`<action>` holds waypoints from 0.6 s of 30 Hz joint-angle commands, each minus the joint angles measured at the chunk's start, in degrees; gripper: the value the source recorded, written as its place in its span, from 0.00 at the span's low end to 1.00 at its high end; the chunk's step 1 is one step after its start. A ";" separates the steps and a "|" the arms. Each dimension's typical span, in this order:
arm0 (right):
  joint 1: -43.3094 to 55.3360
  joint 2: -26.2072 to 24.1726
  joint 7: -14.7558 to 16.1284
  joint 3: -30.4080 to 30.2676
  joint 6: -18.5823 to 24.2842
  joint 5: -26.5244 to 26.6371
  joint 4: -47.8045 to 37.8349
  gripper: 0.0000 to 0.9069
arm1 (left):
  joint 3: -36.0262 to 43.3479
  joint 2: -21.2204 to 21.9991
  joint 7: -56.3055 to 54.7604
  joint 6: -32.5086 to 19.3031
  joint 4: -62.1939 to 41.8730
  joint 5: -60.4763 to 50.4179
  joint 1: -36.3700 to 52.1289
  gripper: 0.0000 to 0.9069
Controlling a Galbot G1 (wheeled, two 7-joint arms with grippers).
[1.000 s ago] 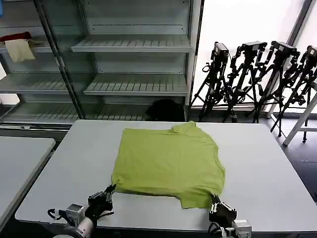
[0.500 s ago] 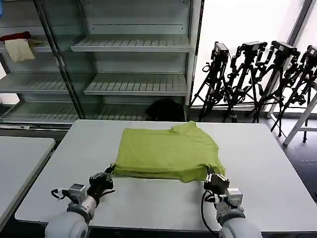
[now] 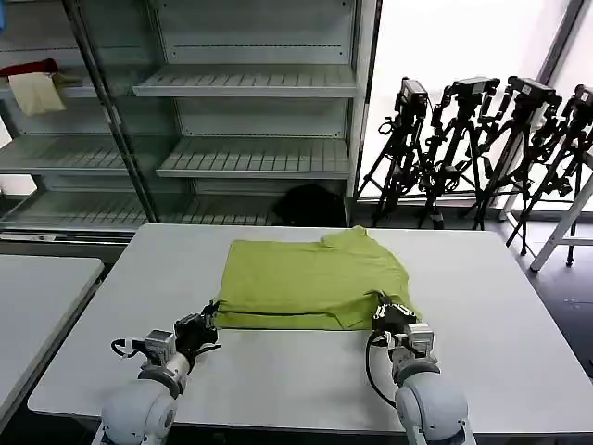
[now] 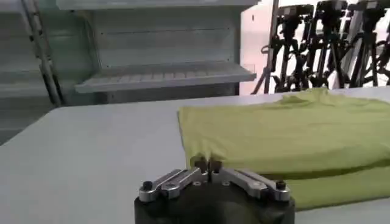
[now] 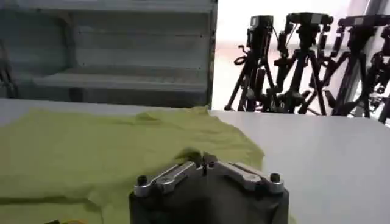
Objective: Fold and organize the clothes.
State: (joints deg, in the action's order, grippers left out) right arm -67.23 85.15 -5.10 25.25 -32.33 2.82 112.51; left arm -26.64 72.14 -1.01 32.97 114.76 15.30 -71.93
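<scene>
One grey table [image 3: 519,315] before you carries one lime-green T-shirt [image 3: 310,278], lying at its centre with the near hem doubled over. Your two grippers work its near edge: left gripper [image 3: 209,318] clamped on the near-left corner, right gripper [image 3: 389,311] clamped on the near-right corner

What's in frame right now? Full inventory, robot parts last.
T-shirt: 1, lime green, partly folded, centre of the table.
Table: 1, grey, in front of the robot.
Second table: 1, grey, to the left.
Shelving: grey racks, behind the table.
Cloths: 2, cream and red, upper left shelf.
Tripods: several, black, back right.
Left gripper: shut on the T-shirt's near left corner.
Right gripper: shut on the T-shirt's near right corner.
</scene>
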 commanded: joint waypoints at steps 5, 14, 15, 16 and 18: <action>2.02 -0.63 -0.84 2.82 2.02 -0.15 -2.55 1.00 | -0.48 0.21 -0.48 0.01 0.99 -1.52 0.17 1.00; -6.15 -3.85 2.55 7.54 1.66 1.70 2.57 1.00 | -0.05 1.11 -1.15 -0.12 1.61 -2.67 -2.57 1.00; -6.62 -3.98 2.68 7.92 1.81 1.84 2.58 1.00 | 0.02 1.34 -1.12 -0.13 1.36 -2.80 -2.68 1.00; -7.18 -4.17 2.79 8.37 2.00 2.12 2.63 1.00 | 0.15 1.38 -1.11 -0.11 1.16 -2.90 -2.85 1.00; -8.30 -4.61 2.96 9.32 2.20 3.22 2.81 1.00 | 0.29 1.48 -1.08 -0.11 1.05 -2.94 -2.94 1.00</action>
State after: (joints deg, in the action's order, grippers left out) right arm -71.36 81.74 -3.24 31.33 -30.58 4.65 113.99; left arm -26.70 73.17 -2.01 32.90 115.85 13.14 -73.93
